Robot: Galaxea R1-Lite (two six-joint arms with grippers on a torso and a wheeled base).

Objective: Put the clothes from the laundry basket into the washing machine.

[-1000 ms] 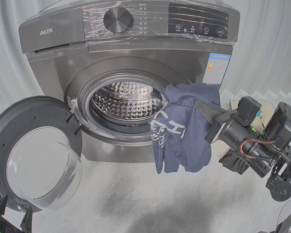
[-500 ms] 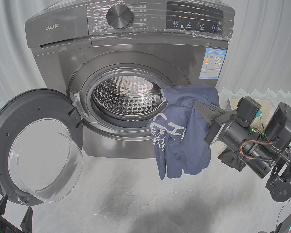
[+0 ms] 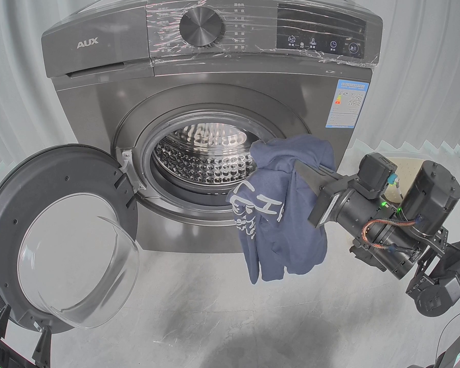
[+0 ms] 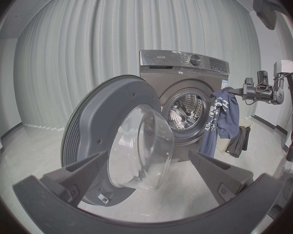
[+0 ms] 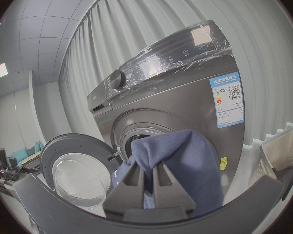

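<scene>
**Washing machine** (image 3: 102, 52): grey front-loader, far centre. Its door (image 3: 51, 190) is swung fully open to the left, and the steel drum (image 3: 204, 149) looks bare.

**Navy-blue top** (image 3: 286, 215): white lettering on the front. It hangs in the air at the right edge of the drum mouth. Its upper fold overlaps the door ring and its long tail hangs below the sill. None of it is inside the drum.

**Right gripper** (image 5: 149, 171): held at mouth height, just right of the opening. The fingers are almost together, with a bunch of the top pinched between them.

**Left gripper** (image 3: 24, 328): low, near left, below the open door. The jaws are spread wide and hold nothing.

**Laundry basket** (image 5: 281, 150): cream, on the floor to the right of the machine. A dark garment (image 4: 239, 140) is draped over its near rim.

**Change:** The head camera has shifted, so the machine sits a little further right in the picture. Allowing for that, the right gripper and its load have moved left, closer to the opening. The top's upper fold was level with the ring's right edge and now crosses it.

**Meaning:** The carry looks nearly done. What likely remains is a push inward, deep enough for the hanging tail to clear the sill before release. The dark garment still waits at the basket, so the task is only partly done.
</scene>
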